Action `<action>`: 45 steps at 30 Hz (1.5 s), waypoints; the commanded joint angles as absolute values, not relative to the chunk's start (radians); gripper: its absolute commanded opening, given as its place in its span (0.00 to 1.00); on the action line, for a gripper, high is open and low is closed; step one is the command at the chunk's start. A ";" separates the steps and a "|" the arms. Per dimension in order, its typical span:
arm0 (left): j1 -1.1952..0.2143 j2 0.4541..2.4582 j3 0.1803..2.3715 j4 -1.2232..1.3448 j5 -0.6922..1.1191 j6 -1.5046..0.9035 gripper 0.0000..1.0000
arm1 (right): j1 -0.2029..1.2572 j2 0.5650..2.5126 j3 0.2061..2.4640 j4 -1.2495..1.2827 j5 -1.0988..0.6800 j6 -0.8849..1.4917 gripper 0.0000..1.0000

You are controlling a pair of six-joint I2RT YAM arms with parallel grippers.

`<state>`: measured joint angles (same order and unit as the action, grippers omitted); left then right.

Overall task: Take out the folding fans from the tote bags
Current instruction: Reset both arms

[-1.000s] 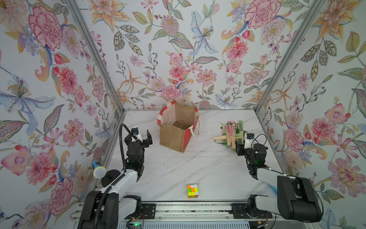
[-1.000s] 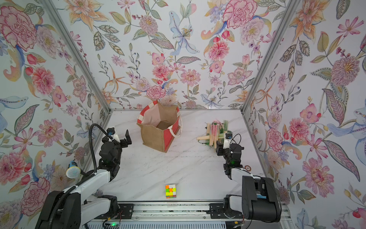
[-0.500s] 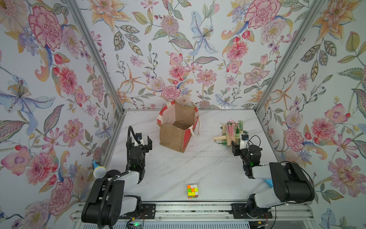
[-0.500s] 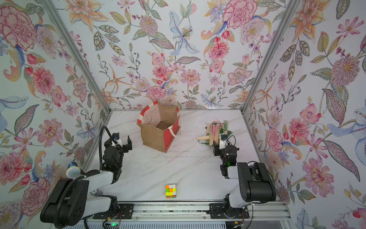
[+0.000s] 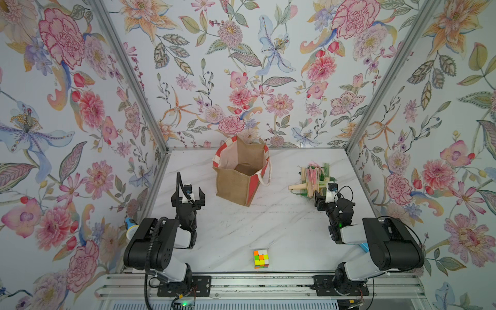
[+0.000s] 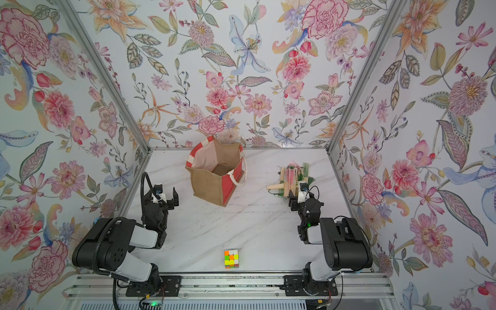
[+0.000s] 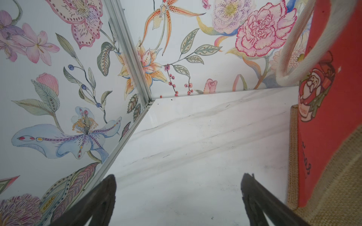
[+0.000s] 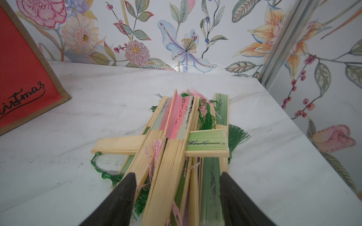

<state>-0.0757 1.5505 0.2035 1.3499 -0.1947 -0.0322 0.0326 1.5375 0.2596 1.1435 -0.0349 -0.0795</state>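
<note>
The black-and-white left arm (image 5: pixel 185 236) and right arm (image 5: pixel 349 236) fold back, and their black elbow links (image 5: pixel 150 247) now stand higher. The left gripper (image 5: pixel 188 194) sits nearer the aluminium rail (image 5: pixel 263 284) than before, while the right gripper (image 8: pixel 177 174) spreads its jaws wider over the heaped pale-bamboo folding fans (image 8: pixel 172 140).

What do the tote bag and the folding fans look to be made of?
The tote bag: coarse brown jute-like weave, visible at its edges, with smooth matte red panels, probably printed fabric, and white rope handles. The folding fans: pale bamboo-like slats, unvarnished by their dull look; the pink and green pleats seem paper or thin cloth, with thread tassels.
</note>
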 commanded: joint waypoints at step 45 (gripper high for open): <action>-0.072 1.554 0.219 1.384 -0.197 -0.012 0.99 | 0.021 1.548 0.298 1.094 0.020 -0.040 0.99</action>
<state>-0.0757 1.5505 0.2100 1.3697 -0.1944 -0.0216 0.0284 1.5375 0.2810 1.1023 0.0097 -0.0551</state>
